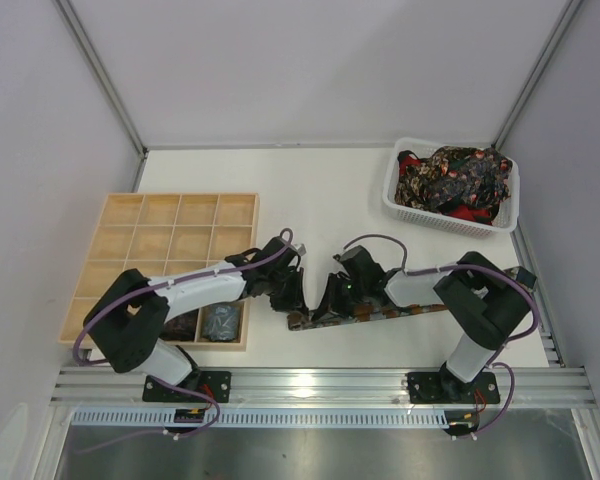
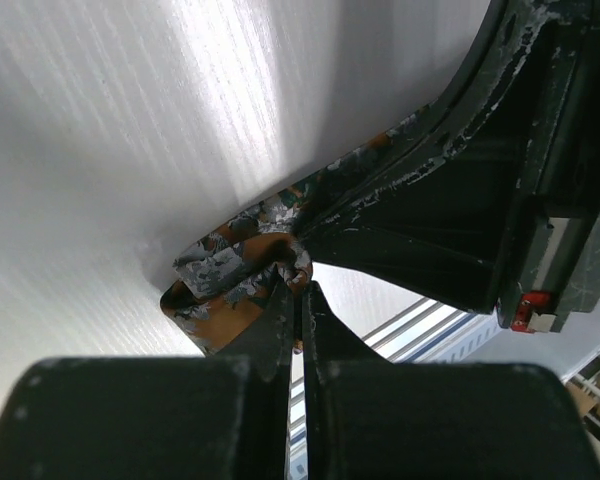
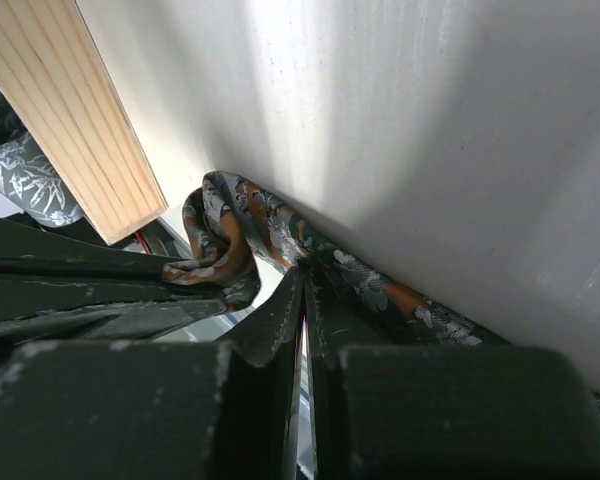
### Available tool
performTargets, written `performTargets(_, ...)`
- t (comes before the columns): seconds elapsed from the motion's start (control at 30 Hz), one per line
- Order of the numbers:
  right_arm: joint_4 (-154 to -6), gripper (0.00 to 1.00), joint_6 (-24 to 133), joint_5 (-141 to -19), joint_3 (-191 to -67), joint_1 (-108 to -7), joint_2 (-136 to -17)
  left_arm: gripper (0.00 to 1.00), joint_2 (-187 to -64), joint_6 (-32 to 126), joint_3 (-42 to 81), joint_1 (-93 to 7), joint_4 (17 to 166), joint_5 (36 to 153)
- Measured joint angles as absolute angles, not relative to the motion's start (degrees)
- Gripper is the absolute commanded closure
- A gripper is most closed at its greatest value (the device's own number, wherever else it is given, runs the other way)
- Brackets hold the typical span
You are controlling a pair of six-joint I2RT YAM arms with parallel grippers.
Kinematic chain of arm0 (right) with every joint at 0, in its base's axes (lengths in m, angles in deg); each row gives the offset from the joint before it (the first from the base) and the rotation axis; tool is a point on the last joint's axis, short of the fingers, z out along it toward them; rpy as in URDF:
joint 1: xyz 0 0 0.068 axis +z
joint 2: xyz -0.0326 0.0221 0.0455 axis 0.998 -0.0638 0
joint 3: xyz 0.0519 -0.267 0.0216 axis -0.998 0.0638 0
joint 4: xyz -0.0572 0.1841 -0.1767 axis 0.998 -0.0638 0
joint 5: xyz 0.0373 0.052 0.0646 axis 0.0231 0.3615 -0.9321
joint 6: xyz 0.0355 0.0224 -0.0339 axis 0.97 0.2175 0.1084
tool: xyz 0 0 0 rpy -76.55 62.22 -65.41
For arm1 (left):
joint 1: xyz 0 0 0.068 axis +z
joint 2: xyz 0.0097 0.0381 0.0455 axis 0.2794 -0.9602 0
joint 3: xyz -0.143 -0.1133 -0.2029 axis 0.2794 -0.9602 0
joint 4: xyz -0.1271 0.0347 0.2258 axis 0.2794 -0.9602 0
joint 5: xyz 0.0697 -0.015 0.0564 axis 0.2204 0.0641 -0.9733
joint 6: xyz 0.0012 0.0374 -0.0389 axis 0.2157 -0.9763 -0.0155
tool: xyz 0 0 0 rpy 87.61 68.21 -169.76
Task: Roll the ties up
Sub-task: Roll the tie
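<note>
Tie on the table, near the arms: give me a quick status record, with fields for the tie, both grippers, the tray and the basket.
tie: dark patterned, stretched along the near edge of the table, left end folded into a small loop
left gripper: shut on the tie's looped end
right gripper: shut on the tie just beside the loop
tray: dark rolled ties in the near row
basket: heap of loose ties
rolling: barely begun

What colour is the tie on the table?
The tie is dark green with orange and grey floral print; clearest in right wrist view.
</note>
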State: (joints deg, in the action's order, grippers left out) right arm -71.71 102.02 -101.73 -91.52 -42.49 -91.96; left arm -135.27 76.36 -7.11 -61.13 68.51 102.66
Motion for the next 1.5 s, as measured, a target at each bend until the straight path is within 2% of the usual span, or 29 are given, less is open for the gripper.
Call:
performTargets(0.33,-77.6,0.94,102.3,-101.4,-91.6,-46.7,-85.5,0.82,-138.6,75.0,-6.9,-61.4,71.6,103.2)
performTargets(0.47,-80.5,0.94,101.2,-101.5,-92.4,-48.9,-83.4,0.70,-139.0,74.9,-7.1,-61.4,73.7,103.5)
performTargets(0.7,-83.7,0.94,99.6,-102.1,-94.3,-50.1,-84.9,0.67,-139.0,74.9,-8.6,-61.4,77.0,104.6)
performTargets(1.1,-88.1,0.93,96.1,-108.9,-104.4,-50.2,-94.7,0.67,-137.0,74.4,-13.1,-61.5,82.6,106.1)
performTargets(1.5,-89.5,0.93,94.8,-116.1,-105.7,-49.9,-97.5,0.67,-136.4,73.5,-14.4,-61.5,86.0,106.8)
